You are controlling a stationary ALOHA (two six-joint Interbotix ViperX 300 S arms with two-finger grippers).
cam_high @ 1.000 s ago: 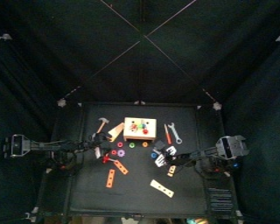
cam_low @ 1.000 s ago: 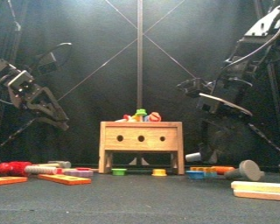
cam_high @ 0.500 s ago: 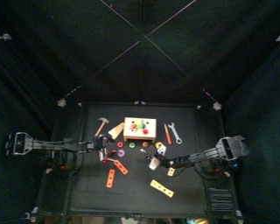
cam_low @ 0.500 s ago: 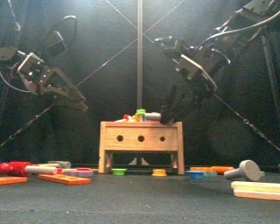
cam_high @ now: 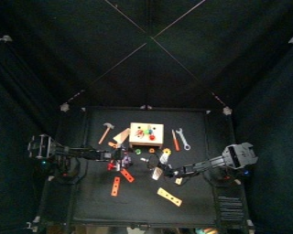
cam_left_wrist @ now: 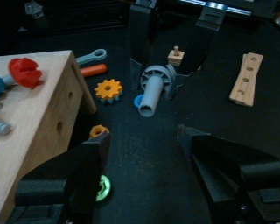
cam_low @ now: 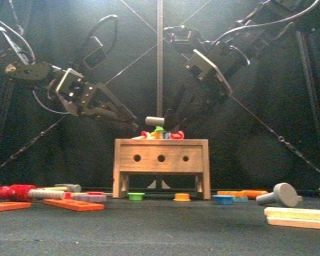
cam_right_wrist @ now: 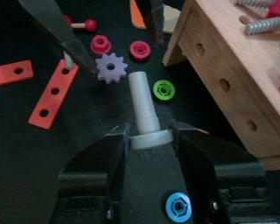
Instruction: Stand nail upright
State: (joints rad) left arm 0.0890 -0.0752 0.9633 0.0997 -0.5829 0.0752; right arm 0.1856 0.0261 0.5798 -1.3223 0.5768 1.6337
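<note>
Grey nail (cam_right_wrist: 143,103) clamped in right gripper (cam_right_wrist: 149,140), left gripper (cam_left_wrist: 149,166) spread empty, wooden box (cam_high: 146,134) at twelve o'clock.

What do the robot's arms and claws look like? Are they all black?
Mostly, yes. Both arms are thin black rods and joints with black cables looping off them. The left gripper has two flat, wide black fingers. The right gripper has chunky black fingers too, with a blue nut on the table below it. The arms are shiny in spots where the light hits.

Left end effector (cam_left_wrist: 140,166) agape — right end effector (cam_right_wrist: 149,140) clamped, both aloft
</note>
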